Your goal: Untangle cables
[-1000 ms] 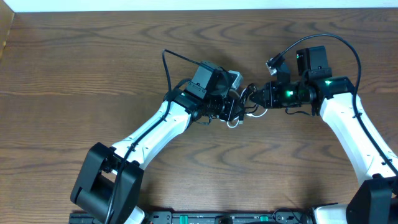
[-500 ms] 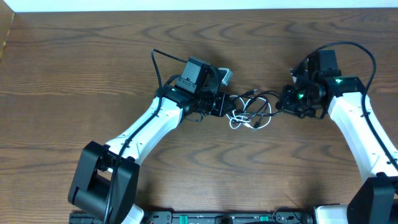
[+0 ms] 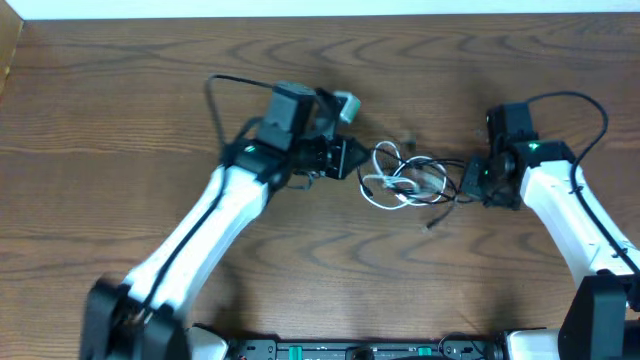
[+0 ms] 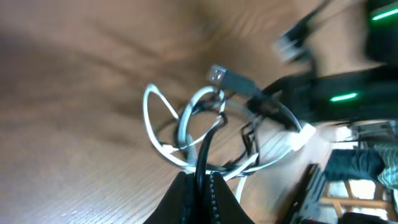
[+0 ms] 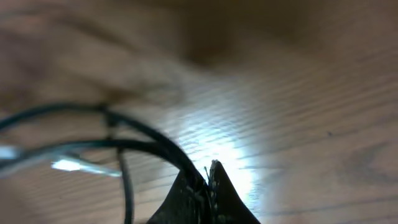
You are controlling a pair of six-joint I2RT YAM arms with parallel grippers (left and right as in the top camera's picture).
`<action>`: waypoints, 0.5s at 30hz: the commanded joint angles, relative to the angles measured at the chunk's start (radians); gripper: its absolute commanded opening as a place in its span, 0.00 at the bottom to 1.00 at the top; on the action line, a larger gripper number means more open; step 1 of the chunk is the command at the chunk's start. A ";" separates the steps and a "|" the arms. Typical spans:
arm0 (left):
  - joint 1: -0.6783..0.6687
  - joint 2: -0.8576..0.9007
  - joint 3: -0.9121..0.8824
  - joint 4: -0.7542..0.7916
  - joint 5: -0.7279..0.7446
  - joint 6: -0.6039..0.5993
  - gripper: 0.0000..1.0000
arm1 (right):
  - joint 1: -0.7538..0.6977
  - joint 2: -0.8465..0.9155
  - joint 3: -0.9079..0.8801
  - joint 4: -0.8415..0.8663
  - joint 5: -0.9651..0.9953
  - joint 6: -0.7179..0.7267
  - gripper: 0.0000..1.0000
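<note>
— Well, moved since a second ago?

— Yes. Drew the left gripper (image 3: 348, 160) and the right gripper (image 3: 470, 180) from nearly touching to well apart. Dragged the cables (image 3: 405, 180) out between them across the counter (image 3: 150, 100).

— Gripping anything?

— Closed the left fingers (image 4: 183, 199) within that second. Now pinched on the black cable (image 4: 208, 140), judging by the dark strand running straight in between them. Same with the right fingers (image 5: 183, 199): clamped shut on a black strand too.

— Meaning what for the task?

— Opened a tight clump into loose loops, so probably a fair start. Not separated yet, though. Still crossed in several places, and likely to need another pull or a fresh grip.

— And looking how?

— Lying mid-counter, roughly midway between both grippers. Showing the white cable (image 3: 380, 195) in a few open loops, with the black one threaded through them. Showing a small plug (image 4: 219, 74) sticking out past the top loop in the left wrist view. Trailing one loose black end (image 3: 430, 225) toward the near edge. Thin and limp throughout. Apt to snag at the crossings if tugged hard.
</note>
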 commanded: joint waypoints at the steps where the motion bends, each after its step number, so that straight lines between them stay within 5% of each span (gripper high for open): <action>1: 0.026 -0.150 0.019 0.001 -0.013 0.006 0.07 | -0.016 0.003 -0.061 0.031 0.127 0.050 0.02; 9: 0.034 -0.277 0.019 -0.026 -0.013 0.006 0.07 | -0.016 0.003 -0.097 0.069 0.084 0.026 0.18; 15: 0.034 -0.255 0.019 -0.067 -0.021 0.007 0.08 | -0.016 0.002 -0.069 0.084 -0.136 -0.156 0.38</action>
